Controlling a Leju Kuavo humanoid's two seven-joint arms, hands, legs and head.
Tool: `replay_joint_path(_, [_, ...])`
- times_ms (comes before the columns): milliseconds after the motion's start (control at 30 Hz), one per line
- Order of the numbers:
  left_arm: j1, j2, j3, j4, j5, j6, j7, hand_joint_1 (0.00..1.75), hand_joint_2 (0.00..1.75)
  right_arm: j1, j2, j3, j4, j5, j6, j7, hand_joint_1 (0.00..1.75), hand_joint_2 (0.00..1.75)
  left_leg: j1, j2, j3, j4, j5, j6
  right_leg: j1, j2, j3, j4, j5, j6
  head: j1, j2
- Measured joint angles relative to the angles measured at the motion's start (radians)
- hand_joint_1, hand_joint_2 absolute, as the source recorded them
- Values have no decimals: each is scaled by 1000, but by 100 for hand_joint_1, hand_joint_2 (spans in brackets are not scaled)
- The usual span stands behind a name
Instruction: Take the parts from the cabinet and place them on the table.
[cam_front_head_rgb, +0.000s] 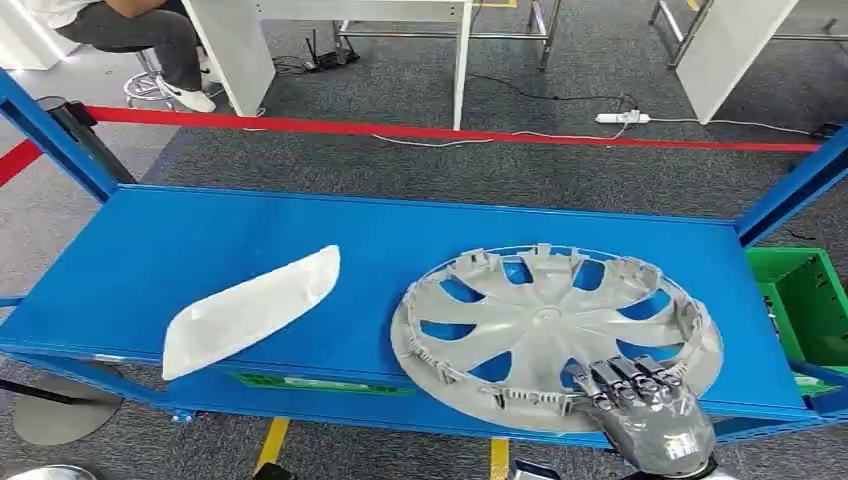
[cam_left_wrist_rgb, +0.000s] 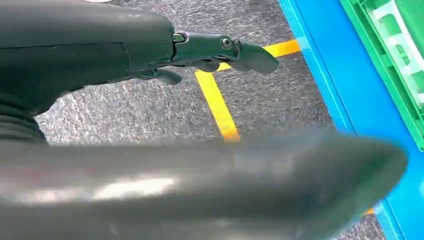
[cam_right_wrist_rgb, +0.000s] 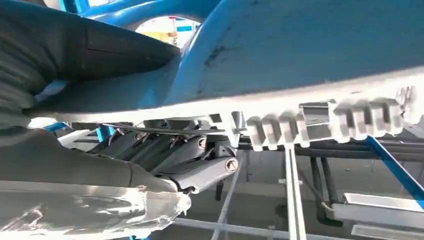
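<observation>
A grey wheel cover (cam_front_head_rgb: 550, 320) lies inner side up on the right half of the blue table (cam_front_head_rgb: 200, 230). My right hand (cam_front_head_rgb: 645, 405) grips its near rim at the table's front edge. In the right wrist view the ribbed rim (cam_right_wrist_rgb: 310, 117) runs between the thumb and the dark fingers (cam_right_wrist_rgb: 190, 155) curled under it. A long white plastic part (cam_front_head_rgb: 250, 310) lies loose on the left half of the table. My left hand (cam_left_wrist_rgb: 125, 50) hangs over the grey floor with its fingers (cam_left_wrist_rgb: 220, 47) loosely curled and nothing in it.
A green crate (cam_front_head_rgb: 805, 300) sits just right of the table, beside its blue upright. Yellow floor lines (cam_left_wrist_rgb: 217, 102) run under the front edge. Beyond the table lie a red barrier belt (cam_front_head_rgb: 450, 132), white table legs and a seated person (cam_front_head_rgb: 140, 30).
</observation>
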Motion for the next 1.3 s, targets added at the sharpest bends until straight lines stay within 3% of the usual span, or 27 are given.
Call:
replay_joint_path(300, [0, 0, 0, 0, -16, 50, 4, 0, 175, 3, 0, -4, 0, 0, 0, -2, 175, 175, 0, 0, 0, 0, 0, 0, 0, 0, 0, 0, 0, 0, 0, 0])
replay_joint_path(1300, [-1, 0, 0, 0, -21, 41, -19, 0, 175, 4, 0, -6, 0, 0, 0, -11, 175, 175, 0, 0, 0, 0, 0, 0, 0, 0, 0, 0, 0, 0, 0, 0])
